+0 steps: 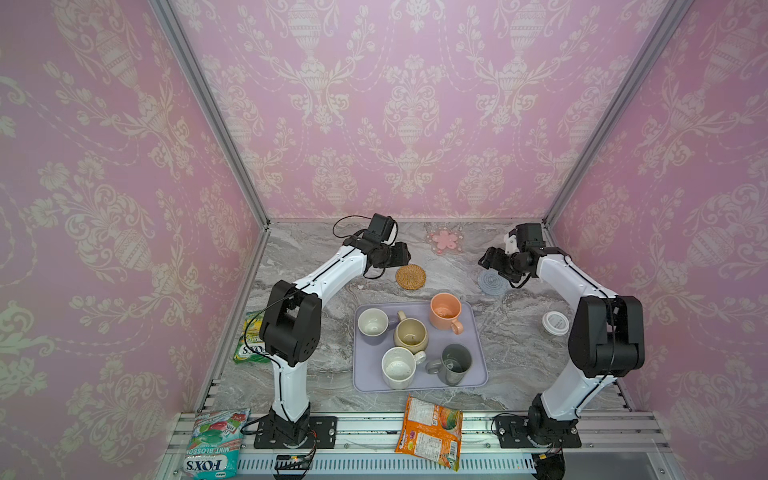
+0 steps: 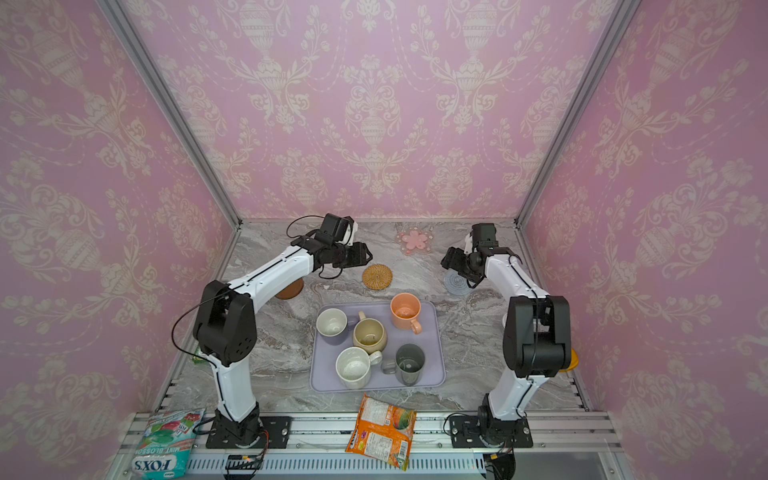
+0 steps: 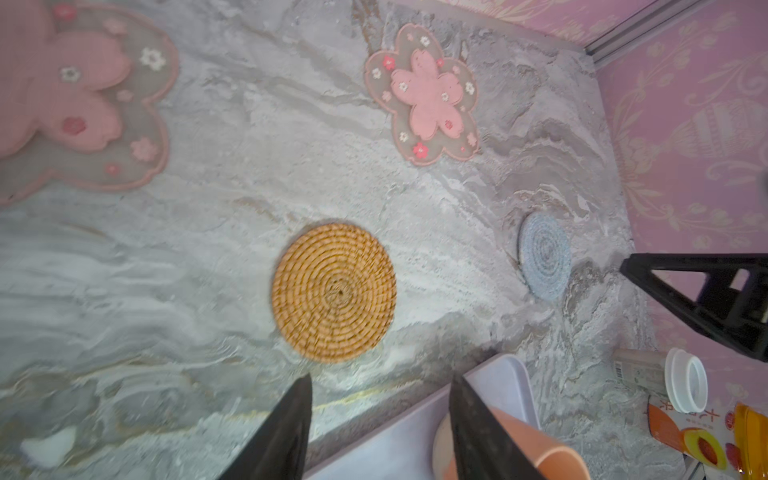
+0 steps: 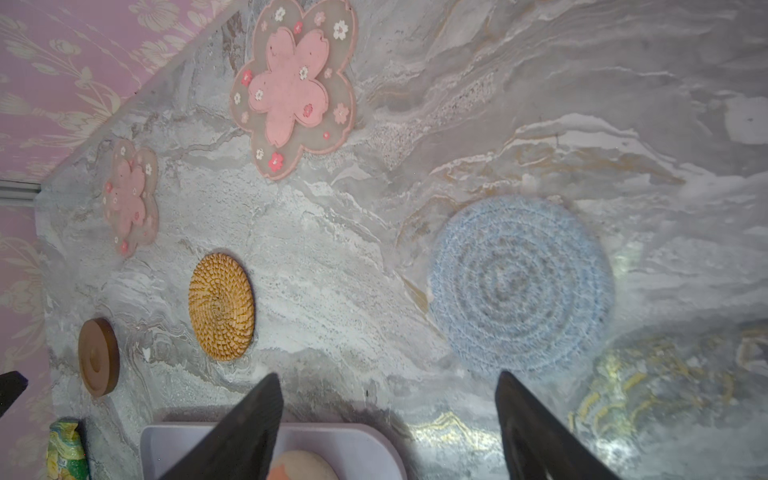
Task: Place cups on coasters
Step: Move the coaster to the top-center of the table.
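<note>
The marble counter (image 1: 519, 349) is veined grey; the wallpaper (image 1: 411, 104) is pink with cream urns and scrolls. The rectangular tray (image 1: 362, 376) is lavender. The ceramic mugs: lavender mug (image 1: 372, 322) with white inside, peach-orange mug (image 1: 445, 311), rounded beige mug (image 1: 410, 334), speckled white mug (image 1: 398, 368), dark grey mug (image 1: 455, 363). The woven rattan coaster (image 4: 221, 306) is golden in concentric rings. One flower-shaped coaster (image 4: 291, 87) and a second flower-shaped coaster (image 4: 131, 195) are pink with tiny blossoms. The ringed fabric coaster (image 4: 521, 282) is grey-blue and the wooden disc coaster (image 4: 98, 357) is brown.

Grey marbled worktop (image 1: 332, 382), lavender tray (image 1: 368, 374) at centre, behind it rattan coaster (image 1: 410, 276), grey-blue coaster (image 1: 490, 284), pink flower coaster (image 4: 291, 89), second flower coaster (image 4: 131, 195), brown wooden coaster (image 4: 98, 357) to the left, white-lidded container (image 1: 555, 323) to the right
</note>
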